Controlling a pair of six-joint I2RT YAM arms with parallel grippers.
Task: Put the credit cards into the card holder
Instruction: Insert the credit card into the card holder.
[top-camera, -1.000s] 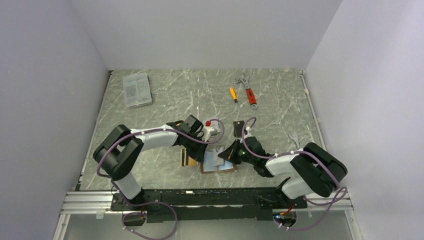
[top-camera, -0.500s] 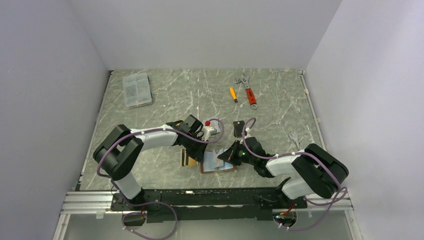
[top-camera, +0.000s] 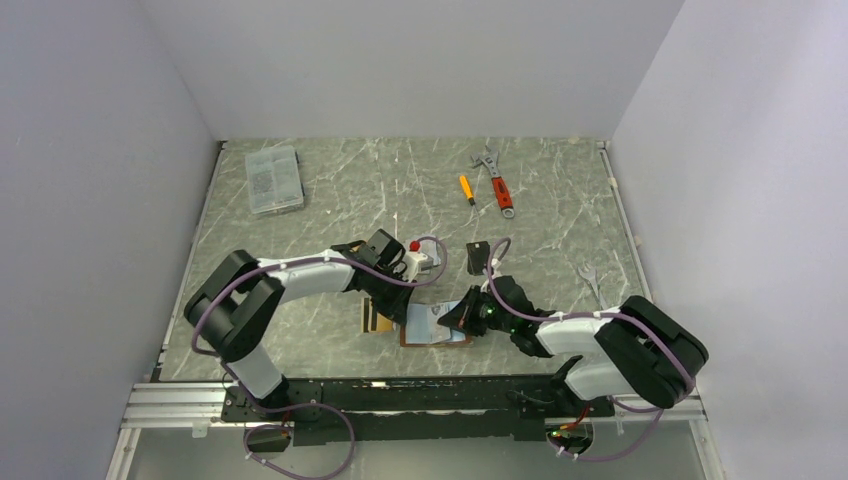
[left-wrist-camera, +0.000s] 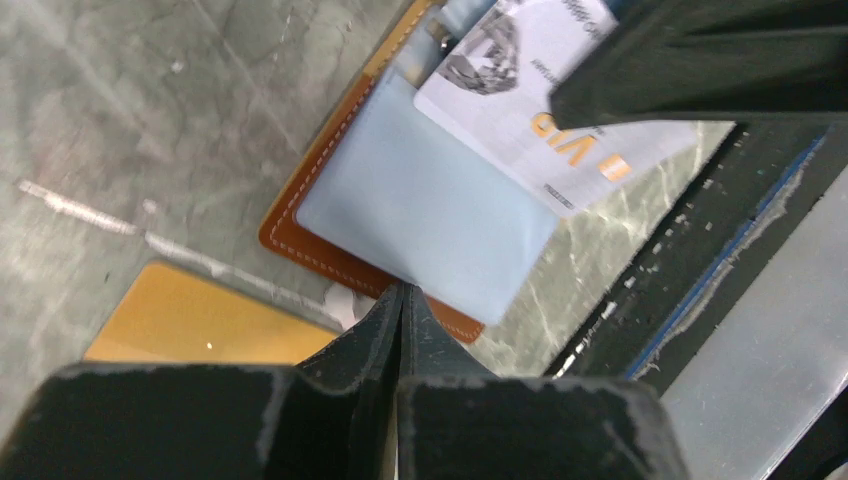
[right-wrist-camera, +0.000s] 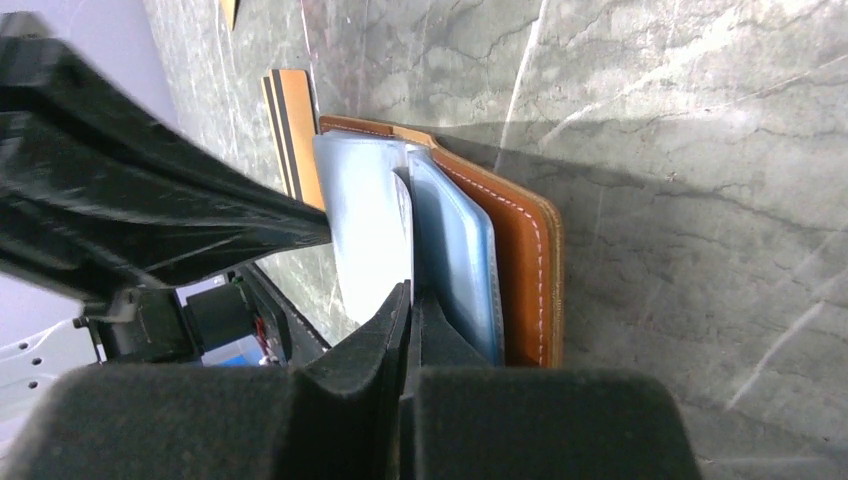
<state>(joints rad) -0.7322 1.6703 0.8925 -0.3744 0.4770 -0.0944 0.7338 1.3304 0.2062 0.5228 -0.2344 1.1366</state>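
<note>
Grey marbled desk (top-camera: 330, 200): close to its near edge, at the middle, the card holder (right-wrist-camera: 522, 270) lies open, its clear sleeves (left-wrist-camera: 420, 210) up. Over it the right gripper (right-wrist-camera: 410, 295) is pinched on a silver-grey card (left-wrist-camera: 520, 90). The left gripper (left-wrist-camera: 400, 295) has its jaws pressed together, tips at a sleeve's edge; whether it holds the sleeve I cannot tell. Just left of the holder lies a gold card (left-wrist-camera: 190, 320). Toward the far edge rest an orange screwdriver (top-camera: 466, 188) and a red-handled wrench (top-camera: 497, 185); a clear box (top-camera: 273, 178) sits by the far left corner
</note>
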